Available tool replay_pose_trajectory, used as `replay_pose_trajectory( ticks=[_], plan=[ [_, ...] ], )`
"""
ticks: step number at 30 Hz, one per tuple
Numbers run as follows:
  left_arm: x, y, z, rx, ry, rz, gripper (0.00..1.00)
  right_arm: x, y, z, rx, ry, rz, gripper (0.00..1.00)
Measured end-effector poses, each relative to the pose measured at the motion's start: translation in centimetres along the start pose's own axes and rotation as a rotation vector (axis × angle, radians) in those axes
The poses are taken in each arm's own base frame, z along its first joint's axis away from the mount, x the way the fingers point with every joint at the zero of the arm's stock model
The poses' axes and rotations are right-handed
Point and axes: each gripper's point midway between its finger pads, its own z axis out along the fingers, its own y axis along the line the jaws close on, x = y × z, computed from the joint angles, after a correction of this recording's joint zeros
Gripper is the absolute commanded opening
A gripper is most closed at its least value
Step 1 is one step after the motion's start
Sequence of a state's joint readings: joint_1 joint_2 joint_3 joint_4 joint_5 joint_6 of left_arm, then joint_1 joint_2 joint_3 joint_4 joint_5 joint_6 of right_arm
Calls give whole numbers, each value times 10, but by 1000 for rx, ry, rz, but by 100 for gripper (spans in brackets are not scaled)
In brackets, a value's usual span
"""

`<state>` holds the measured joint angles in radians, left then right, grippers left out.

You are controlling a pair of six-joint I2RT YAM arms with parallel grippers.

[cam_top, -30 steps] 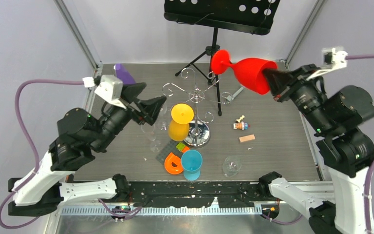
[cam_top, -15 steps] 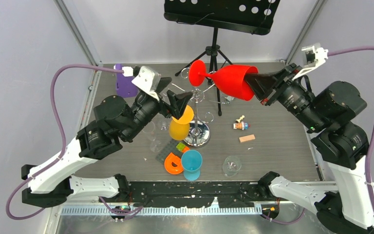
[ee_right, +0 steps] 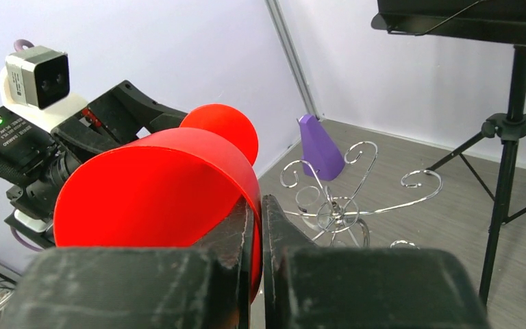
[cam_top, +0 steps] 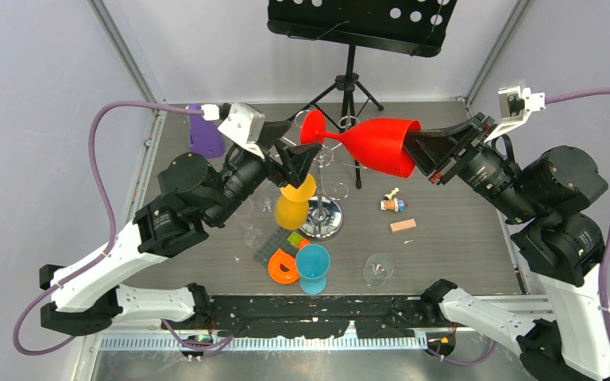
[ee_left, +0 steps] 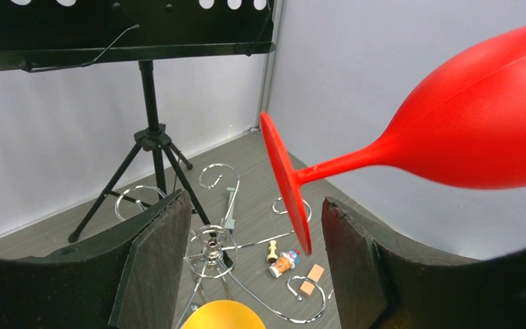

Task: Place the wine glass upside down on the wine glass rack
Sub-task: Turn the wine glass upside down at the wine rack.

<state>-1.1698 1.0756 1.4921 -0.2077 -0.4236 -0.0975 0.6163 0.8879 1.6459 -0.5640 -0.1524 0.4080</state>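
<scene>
My right pincer (cam_top: 418, 151) (ee_right: 255, 214) is clamped nearly flat on the rim of the red wine glass (cam_top: 377, 143) (ee_right: 154, 185). One finger is inside the bowl and the other outside, with only the thin wall between them. The glass is up in the air lying on its side. Its bowl is toward the right arm and its stem and round foot point left, above the tabletop (cam_top: 461, 238) and over the back of the wine glass rack (cam_top: 318, 190).

My left pincer (cam_top: 294, 163) (ee_left: 257, 226) stands wide apart and holds nothing. From its wrist camera, the red foot (ee_left: 284, 181) hangs edge-on between the two pads, nearer the right one, and I see no contact with either. Below the pads is the chrome hub of the rack (ee_left: 212, 250) with its curled wire arms spreading out.

The rack's mirror base sits at mid-tabletop. A yellow glass (cam_top: 294, 202) is just beside the post, foot up; I cannot tell whether it hangs from an arm. Nearer me are a blue glass (cam_top: 313, 266), an orange piece (cam_top: 283, 267) and a clear glass (cam_top: 378, 270). A small figure (cam_top: 391, 203) and a wooden block (cam_top: 403, 225) lie to the right. A purple object (cam_top: 204, 131) sits at the back left, and the black music stand (cam_top: 350, 75) is behind the rack.
</scene>
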Motion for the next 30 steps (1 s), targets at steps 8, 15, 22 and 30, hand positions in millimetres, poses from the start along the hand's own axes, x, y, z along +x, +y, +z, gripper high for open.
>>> replay_pose_trajectory(
  ticks=[8, 15, 22, 30],
  plan=[
    [-1, -8, 4, 30, -11, -26, 10, 9, 3, 2, -31, 19, 17, 6],
    [0, -11, 5, 32, -17, -44, 0, 17, 1, -2, -33, 29, 14, 34],
    [5, 2, -8, 15, -3, 28, 0, 15, -9, -31, 35, 18, -51, 56],
    [2, -19, -22, 165, 78, 225, 0, 2, -2, -76, 55, 61, -169, 66]
  ],
)
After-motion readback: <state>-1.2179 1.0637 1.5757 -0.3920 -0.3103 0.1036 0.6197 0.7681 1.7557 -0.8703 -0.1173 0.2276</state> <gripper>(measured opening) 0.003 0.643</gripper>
